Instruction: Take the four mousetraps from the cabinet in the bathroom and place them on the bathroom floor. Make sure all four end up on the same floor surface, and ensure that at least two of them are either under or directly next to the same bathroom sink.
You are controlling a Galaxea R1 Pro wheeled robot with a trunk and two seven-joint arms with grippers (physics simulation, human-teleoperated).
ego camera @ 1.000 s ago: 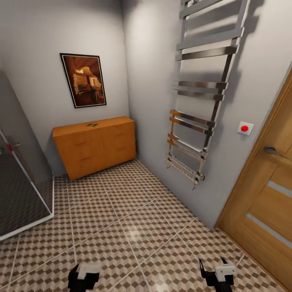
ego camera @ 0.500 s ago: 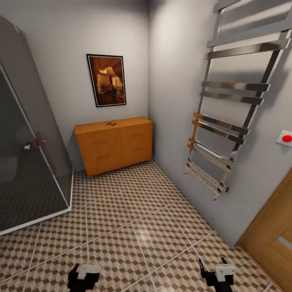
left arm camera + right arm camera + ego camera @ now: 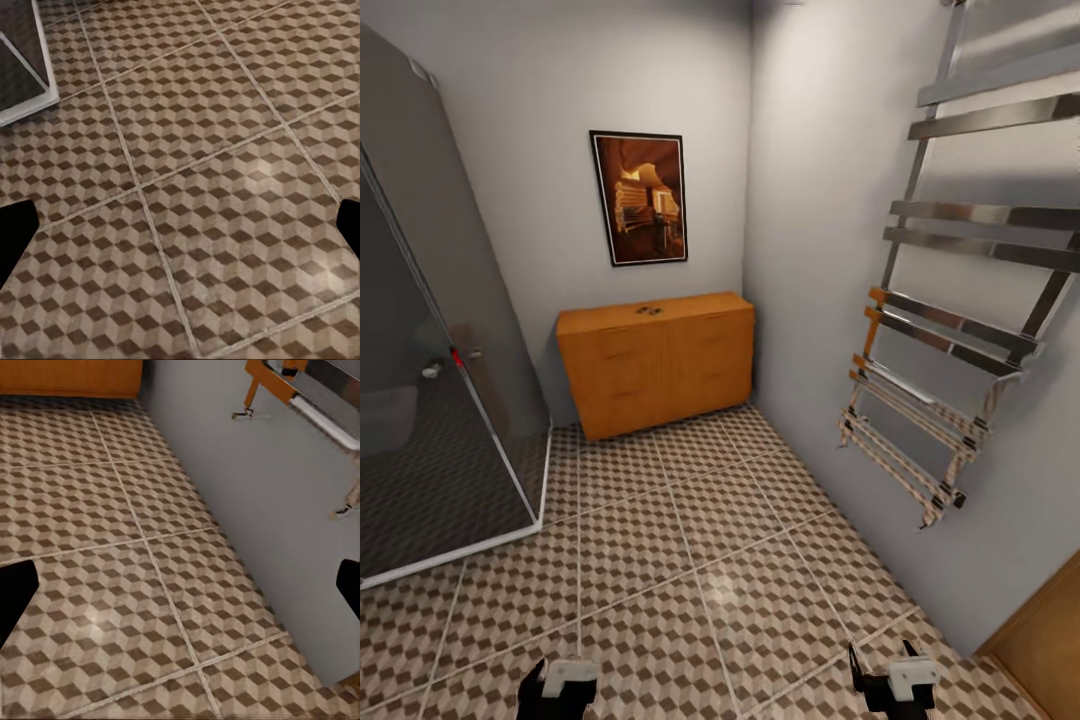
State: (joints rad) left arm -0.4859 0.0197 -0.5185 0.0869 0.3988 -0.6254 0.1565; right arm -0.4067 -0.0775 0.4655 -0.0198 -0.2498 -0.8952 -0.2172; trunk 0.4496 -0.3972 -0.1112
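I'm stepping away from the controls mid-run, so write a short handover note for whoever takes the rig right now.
Left gripper: jaws apart, holding nothing, low over the bathroom floor.
Right gripper: jaws apart, holding nothing.
The cabinet stands against the far wall in the corner, drawers shut. Small dark items lie on its top; too small to tell if they are mousetraps.
Glass shower enclosure on the left, towel rail on the right wall.
Done: nothing placed; no trap on the visible tiles.
Left: drive to the cabinet, collect four mousetraps, find the sink, set them down with two beside or under it.
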